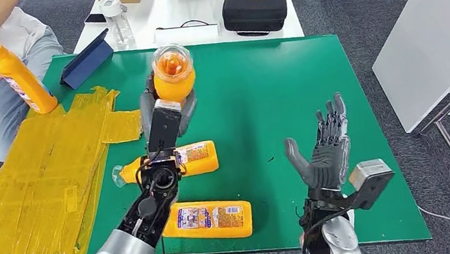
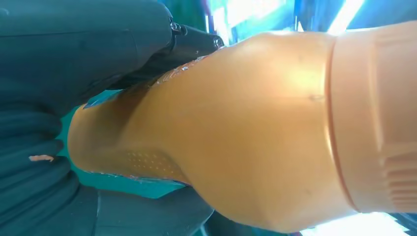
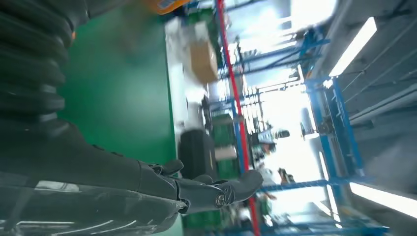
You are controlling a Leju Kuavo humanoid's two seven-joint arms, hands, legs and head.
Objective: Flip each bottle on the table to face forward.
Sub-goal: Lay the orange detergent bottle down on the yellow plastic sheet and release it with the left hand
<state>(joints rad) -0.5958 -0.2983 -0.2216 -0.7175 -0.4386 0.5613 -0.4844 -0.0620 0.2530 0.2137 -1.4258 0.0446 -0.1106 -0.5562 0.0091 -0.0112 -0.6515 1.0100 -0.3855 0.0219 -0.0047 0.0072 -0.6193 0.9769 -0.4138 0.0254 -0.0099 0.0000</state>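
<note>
My left hand (image 1: 167,108) grips an orange bottle (image 1: 173,75) and holds it upright above the middle of the green table (image 1: 257,90), its clear cap toward the camera. The left wrist view has that bottle's orange body (image 2: 255,128) close up, with dark fingers (image 2: 192,42) around it. Two more orange bottles lie on their sides near the front: one (image 1: 194,158) behind my left forearm, one (image 1: 211,219) by the front edge with its label up. My right hand (image 1: 326,147) hovers open over the table's right side, fingers spread and holding nothing; its fingers (image 3: 216,189) show in the right wrist view.
A seated person at the far left holds another orange bottle (image 1: 15,75). Yellow plastic sheets (image 1: 41,182) cover the table's left part. A blue tablet case (image 1: 86,61) leans at the back left corner. Behind stands a white table with a black case (image 1: 254,8) and a clear bottle (image 1: 116,17).
</note>
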